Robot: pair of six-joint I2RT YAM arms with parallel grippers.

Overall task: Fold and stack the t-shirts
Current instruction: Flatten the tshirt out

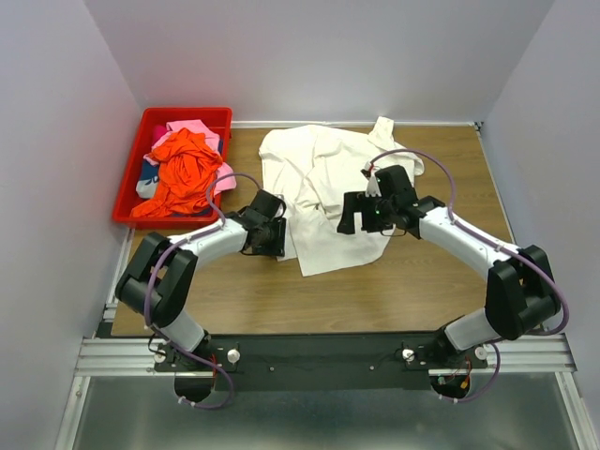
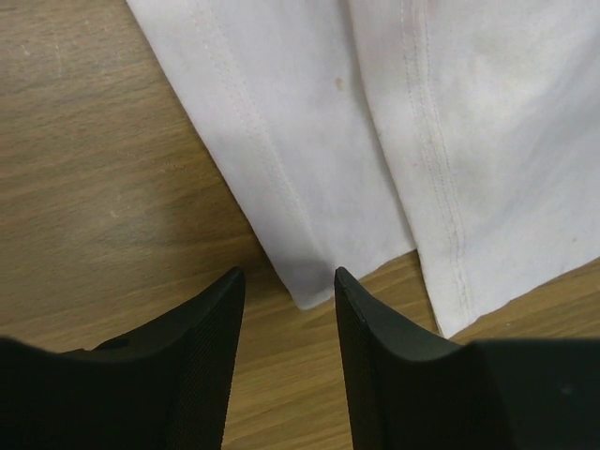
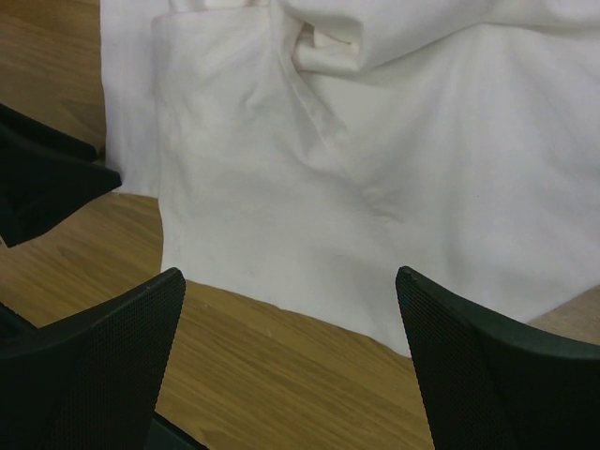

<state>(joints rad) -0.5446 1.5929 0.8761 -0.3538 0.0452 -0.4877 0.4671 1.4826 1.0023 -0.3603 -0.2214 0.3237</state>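
Straddling the flat hem corner of the large white cloth t-shirt point(image 2: 281, 141), the half-open, empty left hand point(image 2: 287, 281) might scrape the wooden table point(image 2: 112, 187) and miss the thin cloth, while the right hand point(image 3: 289, 274) gaped wide, empty.

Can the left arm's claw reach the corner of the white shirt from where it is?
Probably yes. The left claw is open, and the white shirt has a corner lying flat on the table right in front of it, with nothing in between.
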